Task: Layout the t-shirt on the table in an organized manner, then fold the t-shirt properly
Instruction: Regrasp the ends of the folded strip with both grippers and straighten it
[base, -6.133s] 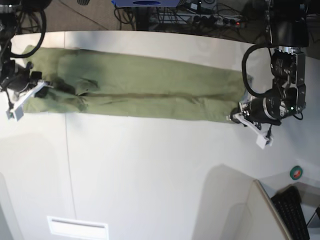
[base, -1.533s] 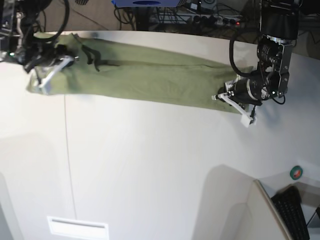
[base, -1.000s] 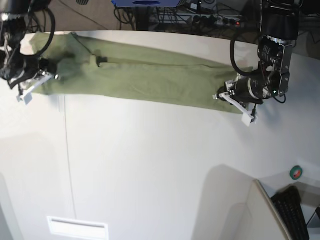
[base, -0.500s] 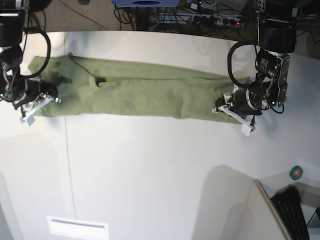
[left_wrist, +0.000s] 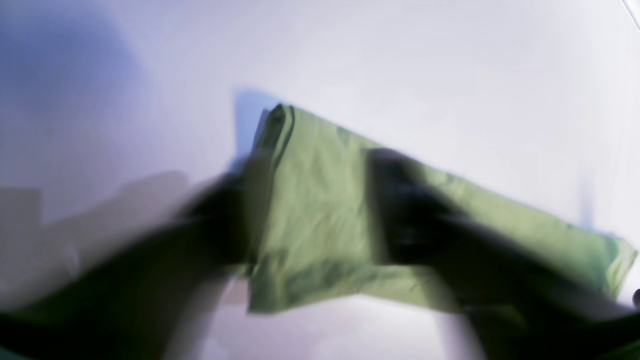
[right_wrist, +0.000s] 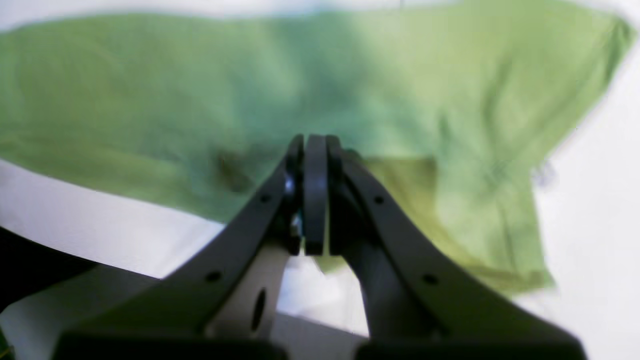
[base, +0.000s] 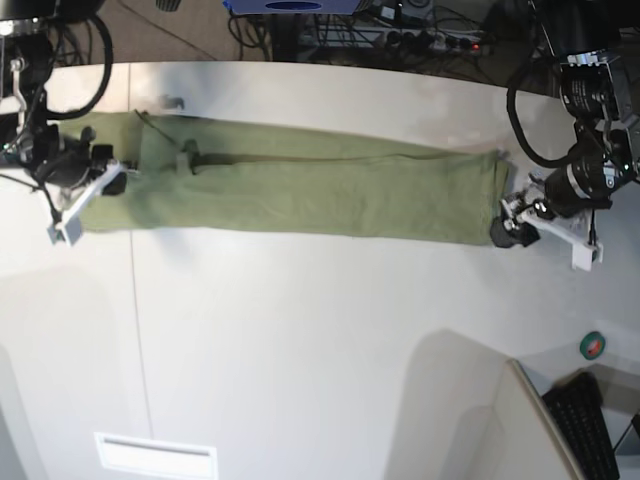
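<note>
The olive-green t-shirt (base: 300, 190) lies as a long folded strip across the far half of the table (base: 300, 350). My left gripper (base: 528, 224) sits just off the strip's right end. In the left wrist view its blurred fingers (left_wrist: 400, 215) stand wide apart, open (left_wrist: 310, 210), with the t-shirt's (left_wrist: 320, 150) end flat on the table between them. My right gripper (base: 95, 190) is at the strip's left end. In the right wrist view its jaws are pressed together (right_wrist: 307, 145), empty, just above the t-shirt (right_wrist: 150, 90).
A thin dark seam (base: 135, 330) runs down the table's left part. A small white label (base: 155, 455) sits near the front edge. A green tape roll (base: 594, 346) and a keyboard (base: 585, 420) lie at the front right. Cables crowd the floor behind the table.
The left gripper has opened and let go of the strip's right end, drawing back to the right. The strip now lies stretched straighter and longer. The right gripper stays shut at the left end.
</note>
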